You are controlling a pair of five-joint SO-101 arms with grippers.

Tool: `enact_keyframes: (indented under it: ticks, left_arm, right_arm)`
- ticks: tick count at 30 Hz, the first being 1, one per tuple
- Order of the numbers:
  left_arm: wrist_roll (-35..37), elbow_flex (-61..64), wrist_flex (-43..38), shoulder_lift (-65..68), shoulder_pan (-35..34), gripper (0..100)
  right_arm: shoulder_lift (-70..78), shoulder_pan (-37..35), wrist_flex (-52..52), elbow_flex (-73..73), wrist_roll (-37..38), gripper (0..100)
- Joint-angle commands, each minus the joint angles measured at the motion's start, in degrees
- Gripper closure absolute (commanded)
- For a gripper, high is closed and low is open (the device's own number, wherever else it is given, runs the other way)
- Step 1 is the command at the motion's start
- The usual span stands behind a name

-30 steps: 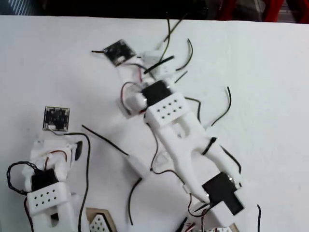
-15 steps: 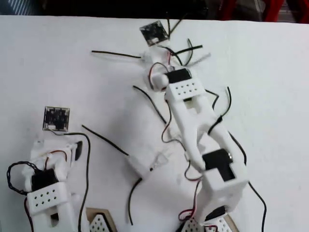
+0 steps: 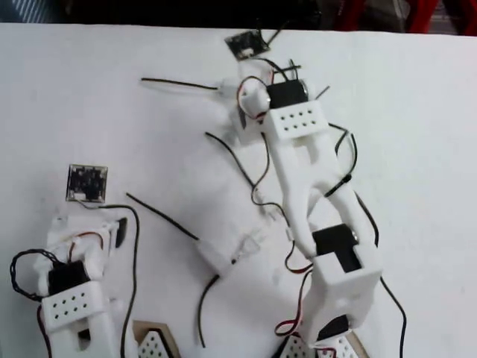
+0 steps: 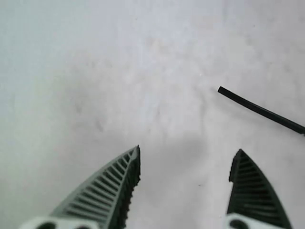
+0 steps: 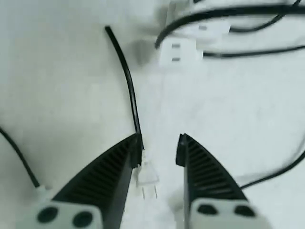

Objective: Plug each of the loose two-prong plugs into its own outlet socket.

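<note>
Both of our right arm's jaws stood spread around the small white two-prong plug [image 5: 147,175] on the white counter [image 5: 57,95], its thin black wire [image 5: 125,71] trailing away. We judged it off-centre, so we would shift sideways, then pinch the body, not the wire. Our left arm's jaws stood spread, empty.

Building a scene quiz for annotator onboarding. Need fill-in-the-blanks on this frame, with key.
1. The two-prong plug between the right gripper's fingers is coloured ____.
2. The cable leading to it is coloured ____.
3. The left gripper is ____, with bare table between its fingers.
4. The high view shows ____ black square boards.

Missing words: white; black; open; two.
</note>
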Motion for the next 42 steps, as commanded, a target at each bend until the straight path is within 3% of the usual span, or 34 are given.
enact_keyframes:
  ticks: [1,8,12,21,42]
  left_arm:
    - [0.00,-0.26,-1.32,-0.92,-0.13,70]
    - [0.00,-0.26,-1.23,-0.92,-0.13,70]
    - [0.00,-0.26,-1.23,-0.92,-0.13,70]
    - [0.00,-0.26,-1.23,-0.92,-0.13,70]
    - [0.00,-0.18,-1.05,-0.92,-0.13,70]
  right_arm:
    - [-2.77,0.75,9.01,-2.46,2.90,89.5]
    - [3.21,3.47,10.59,4.57,12.92,88.9]
    - [7.60,4.88,10.59,5.98,14.33,88.9]
    - [15.87,4.88,10.59,5.80,13.89,89.3]
    - [22.64,0.84,6.29,5.98,4.92,89.3]
